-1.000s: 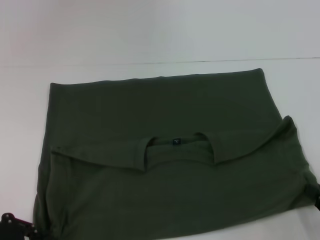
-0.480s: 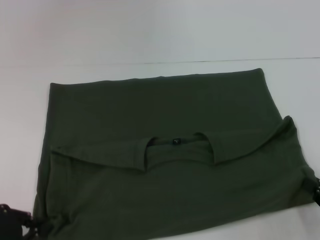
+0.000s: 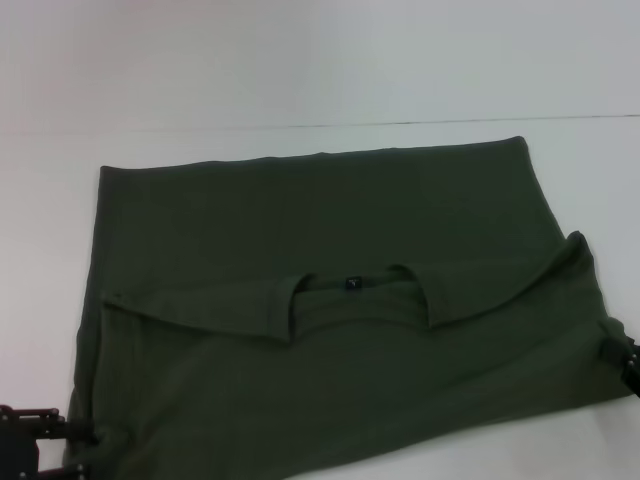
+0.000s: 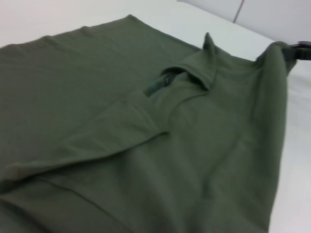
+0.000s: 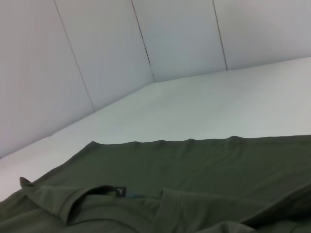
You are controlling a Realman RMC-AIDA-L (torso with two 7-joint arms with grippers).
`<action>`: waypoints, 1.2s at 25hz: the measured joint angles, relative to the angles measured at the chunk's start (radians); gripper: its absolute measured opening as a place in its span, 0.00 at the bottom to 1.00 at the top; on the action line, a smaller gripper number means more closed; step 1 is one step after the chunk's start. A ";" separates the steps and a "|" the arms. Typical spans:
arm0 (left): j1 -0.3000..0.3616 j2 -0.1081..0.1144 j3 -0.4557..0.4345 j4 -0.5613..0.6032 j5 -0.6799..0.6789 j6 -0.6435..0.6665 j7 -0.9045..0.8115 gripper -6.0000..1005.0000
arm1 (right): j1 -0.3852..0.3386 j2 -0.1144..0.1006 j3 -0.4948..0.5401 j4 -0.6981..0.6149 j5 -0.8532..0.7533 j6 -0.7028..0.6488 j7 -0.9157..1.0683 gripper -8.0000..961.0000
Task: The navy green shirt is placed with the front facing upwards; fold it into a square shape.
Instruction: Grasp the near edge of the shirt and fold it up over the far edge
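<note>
The right gripper [image 3: 618, 352] pinches the navy green shirt [image 3: 330, 330] at its right edge and the left gripper opens at its near left corner, readying another fold.

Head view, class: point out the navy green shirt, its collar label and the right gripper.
navy green shirt [image 3: 320, 210], head view, flat far panel.
collar label [image 3: 352, 283], head view, small blue tag inside the neckline.
right gripper [image 3: 622, 355], head view, black fingers at the shirt's right edge.
</note>
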 joint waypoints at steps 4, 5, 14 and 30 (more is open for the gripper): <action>0.000 0.005 0.002 0.012 0.007 0.041 -0.048 0.47 | 0.010 -0.008 0.001 0.000 0.000 0.004 0.001 0.07; 0.000 0.007 0.001 0.019 0.008 0.051 -0.058 0.52 | 0.014 -0.009 0.000 0.000 0.000 0.004 0.002 0.07; -0.004 0.007 0.014 0.042 0.053 0.050 -0.121 0.89 | 0.034 -0.012 -0.011 0.000 0.000 0.024 0.005 0.07; -0.027 -0.007 0.079 0.017 0.083 -0.002 -0.124 0.89 | 0.032 -0.011 -0.011 0.004 -0.001 0.025 0.005 0.07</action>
